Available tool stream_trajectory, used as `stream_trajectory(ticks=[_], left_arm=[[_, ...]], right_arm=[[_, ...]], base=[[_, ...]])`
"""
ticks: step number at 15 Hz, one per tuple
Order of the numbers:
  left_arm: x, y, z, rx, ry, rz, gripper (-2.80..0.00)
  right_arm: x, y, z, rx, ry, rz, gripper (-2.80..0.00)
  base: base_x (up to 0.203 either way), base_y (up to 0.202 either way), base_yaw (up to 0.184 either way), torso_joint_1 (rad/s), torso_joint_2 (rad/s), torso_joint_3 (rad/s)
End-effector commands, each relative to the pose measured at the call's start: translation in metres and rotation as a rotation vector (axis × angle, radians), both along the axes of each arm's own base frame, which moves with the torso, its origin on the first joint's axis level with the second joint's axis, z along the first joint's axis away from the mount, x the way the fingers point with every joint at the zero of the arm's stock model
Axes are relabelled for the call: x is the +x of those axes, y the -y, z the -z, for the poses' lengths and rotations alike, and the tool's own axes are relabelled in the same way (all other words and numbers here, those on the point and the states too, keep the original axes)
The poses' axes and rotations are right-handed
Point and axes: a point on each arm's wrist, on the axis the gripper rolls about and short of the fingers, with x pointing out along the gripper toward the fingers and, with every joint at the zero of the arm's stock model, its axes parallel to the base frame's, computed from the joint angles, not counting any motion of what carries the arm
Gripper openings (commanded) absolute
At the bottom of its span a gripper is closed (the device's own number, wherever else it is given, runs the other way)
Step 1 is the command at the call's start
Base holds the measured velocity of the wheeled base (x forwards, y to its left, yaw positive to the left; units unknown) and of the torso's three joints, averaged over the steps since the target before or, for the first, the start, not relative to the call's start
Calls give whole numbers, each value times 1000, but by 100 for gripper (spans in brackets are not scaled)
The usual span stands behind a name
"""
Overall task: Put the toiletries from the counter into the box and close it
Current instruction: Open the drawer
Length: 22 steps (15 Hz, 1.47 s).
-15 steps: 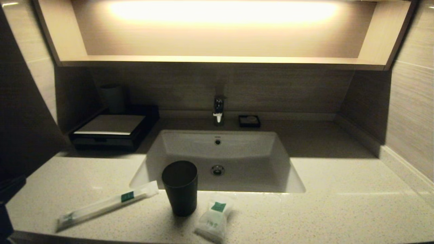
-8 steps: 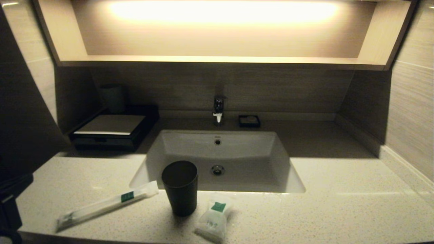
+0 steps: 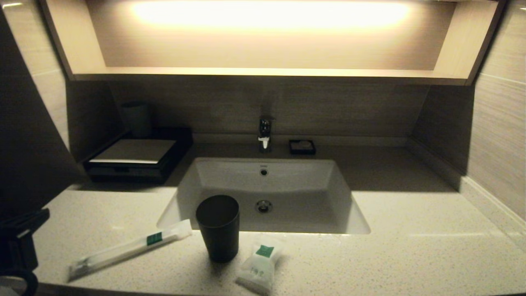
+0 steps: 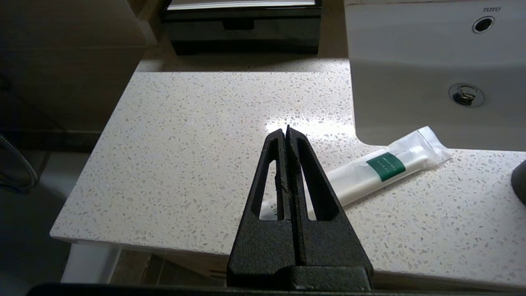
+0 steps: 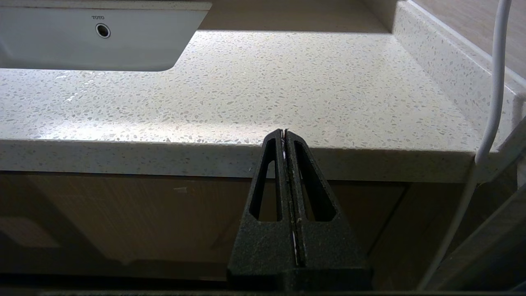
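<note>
A: What do the toiletries look like?

B: Two clear-plastic packets with green labels. The long packet (image 3: 129, 248) is a thin white stick shape, with its label nearer the basin end. The small pouch (image 3: 259, 267) is white and pillow-like, with the label on its upper part.

A: Where are they lying?

B: Both on the front strip of the counter (image 3: 411, 255), either side of the dark cup (image 3: 218, 227). The long packet is to the left of the cup, the pouch just to its right, near the front edge.

A: Which way does the long one run?

B: Diagonally: one end near the front-left edge, the other toward the corner of the basin (image 3: 263, 193), close to the cup (that end sticks out over the basin's rim).

A: And the box?

B: The box (image 3: 133, 158) sits at the back left, its drawer flush in the front.

A: The grippers?

B: The left gripper (image 4: 287, 130) hangs over the counter's left part, above the long packet's near end, fingers pressed together and holding nothing. The right gripper (image 5: 284, 132) is before the counter's front edge on the right, also closed and empty.
</note>
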Motion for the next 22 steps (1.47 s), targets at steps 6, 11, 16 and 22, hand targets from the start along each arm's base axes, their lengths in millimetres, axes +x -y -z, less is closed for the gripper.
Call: stream_trajectory(ticks=[6, 11, 16, 22], left_arm=[[5, 0, 1, -1, -17, -1, -280], [11, 0, 2, -4, -16, -8, -280], [25, -1, 0, 2, -9, -40, -280], [61, -3, -4, 20, -3, -103, -280]], right_arm=[[0, 0, 0, 0, -2, 0, -280], [0, 0, 0, 0, -2, 0, -280], [0, 0, 0, 0, -1, 0, -280], [0, 0, 0, 0, -2, 0, -280]], base=[[0, 0, 0, 0, 0, 0], [0, 0, 0, 0, 0, 0], [0, 0, 0, 0, 0, 0], [0, 0, 0, 0, 0, 0]])
